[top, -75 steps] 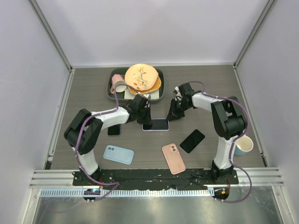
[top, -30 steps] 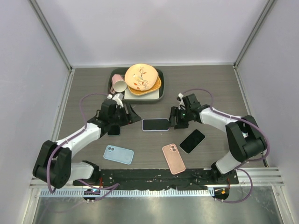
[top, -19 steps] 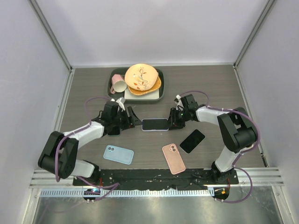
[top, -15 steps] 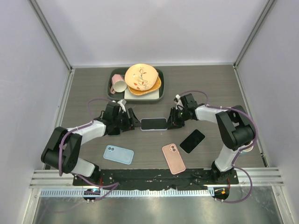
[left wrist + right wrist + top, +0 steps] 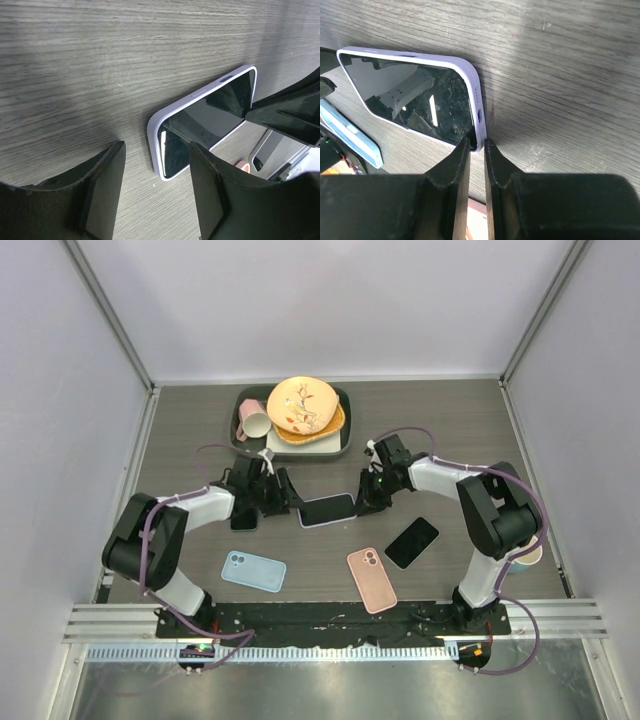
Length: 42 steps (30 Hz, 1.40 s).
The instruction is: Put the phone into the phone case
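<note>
Phones: three, all flat slabs with glossy black glass. The task phone [image 5: 327, 511] sits mid-table, skewed, already inside the phone case [image 5: 476, 102]. The case is pale lilac, smooth, with rounded corners, and its rim frames the screen all round. The second phone [image 5: 412, 542] lies bare, to the right. The third phone [image 5: 244, 517] is partly under the left arm.

Loose cases: two, matte with camera cutouts up, blue case [image 5: 253, 571] and pink case [image 5: 371, 579]. Can't tell if anything is in them.

Grippers: two.
- Left gripper [image 5: 157, 146]: fingers spread wide, straddling the phone's left end, no contact visible.
- Right gripper [image 5: 476, 142]: fingers pinched to a thin slit, nipping the case's corner rim at the opposite end.

Table [image 5: 450, 430]: grey wood-grain laminate.

Dark rectangular tray [image 5: 236, 445] at the back holds two stacked orange plates [image 5: 303, 405], a white slab under them and one pink cup [image 5: 252, 420] on its side.

One pale paper cup [image 5: 525, 550] at the right edge, half hidden by the right arm.
</note>
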Each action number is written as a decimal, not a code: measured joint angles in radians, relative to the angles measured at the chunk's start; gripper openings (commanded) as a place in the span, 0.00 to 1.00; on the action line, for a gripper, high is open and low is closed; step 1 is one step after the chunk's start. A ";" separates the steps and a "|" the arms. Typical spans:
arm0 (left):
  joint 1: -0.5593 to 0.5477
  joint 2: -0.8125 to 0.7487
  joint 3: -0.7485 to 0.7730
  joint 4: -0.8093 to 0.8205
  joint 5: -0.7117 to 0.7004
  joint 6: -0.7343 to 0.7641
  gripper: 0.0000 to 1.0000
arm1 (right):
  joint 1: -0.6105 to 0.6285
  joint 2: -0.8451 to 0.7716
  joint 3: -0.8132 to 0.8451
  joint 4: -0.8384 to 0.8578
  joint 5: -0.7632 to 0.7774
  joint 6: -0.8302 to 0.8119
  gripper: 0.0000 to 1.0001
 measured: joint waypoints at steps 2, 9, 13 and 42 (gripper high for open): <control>0.000 0.014 0.009 0.000 0.003 0.001 0.52 | 0.003 0.000 0.002 -0.002 0.003 -0.002 0.15; 0.000 0.095 0.055 0.030 0.048 -0.006 0.37 | -0.029 0.004 -0.026 0.056 -0.075 0.026 0.16; 0.000 0.137 0.097 0.046 0.047 -0.012 0.35 | -0.076 0.005 -0.075 0.135 -0.155 0.082 0.16; -0.227 0.462 0.576 -0.076 -0.023 -0.023 0.46 | -0.400 -0.201 -0.179 0.227 0.037 0.093 0.54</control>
